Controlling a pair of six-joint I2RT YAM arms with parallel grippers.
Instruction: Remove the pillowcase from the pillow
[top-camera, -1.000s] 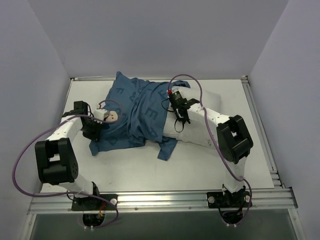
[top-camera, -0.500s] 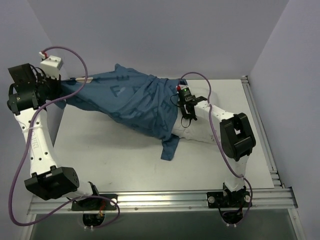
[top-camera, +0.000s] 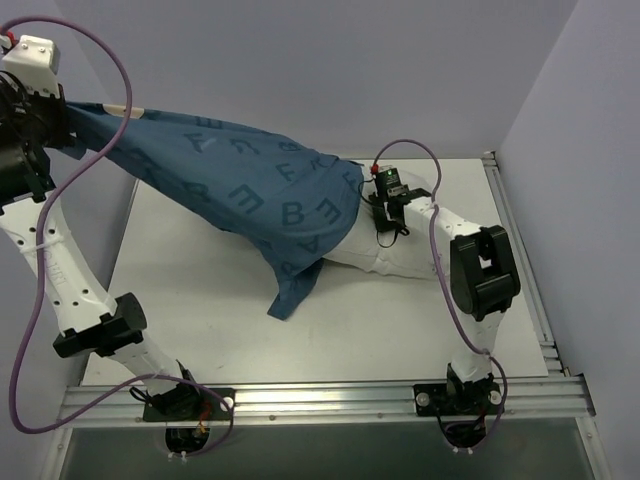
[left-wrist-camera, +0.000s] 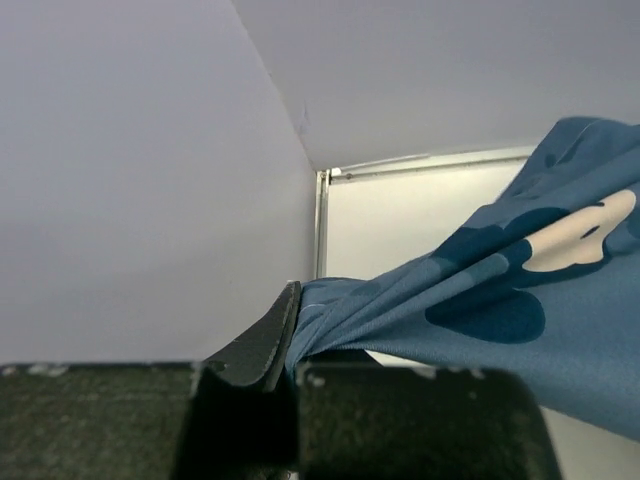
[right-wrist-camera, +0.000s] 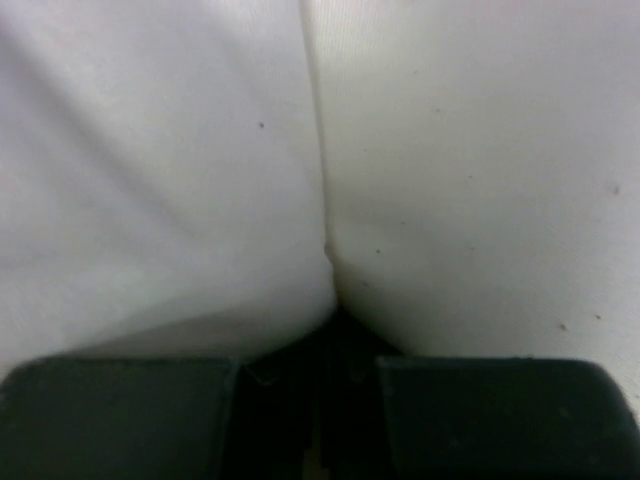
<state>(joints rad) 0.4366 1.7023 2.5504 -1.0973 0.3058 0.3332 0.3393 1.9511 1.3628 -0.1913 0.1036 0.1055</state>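
Observation:
The blue printed pillowcase hangs stretched in the air from the upper left down to the table's middle. One corner is pinched in my left gripper, which is raised high by the left wall. In the left wrist view the pillowcase bunches into my shut left gripper. The white pillow lies on the table, its left end still inside the case. My right gripper presses down on it. The right wrist view is filled by the pillow, and a fold of it is pinched in the shut right gripper.
The white table is boxed in by pale walls on three sides. A metal rail runs along the near edge. Purple cables loop off both arms. A loose tail of the case droops onto the table.
My left arm has swung up and to the far left, drawing the pillowcase taut and further off. More white pillow shows. The right gripper has shifted slightly right, still on the pillow.

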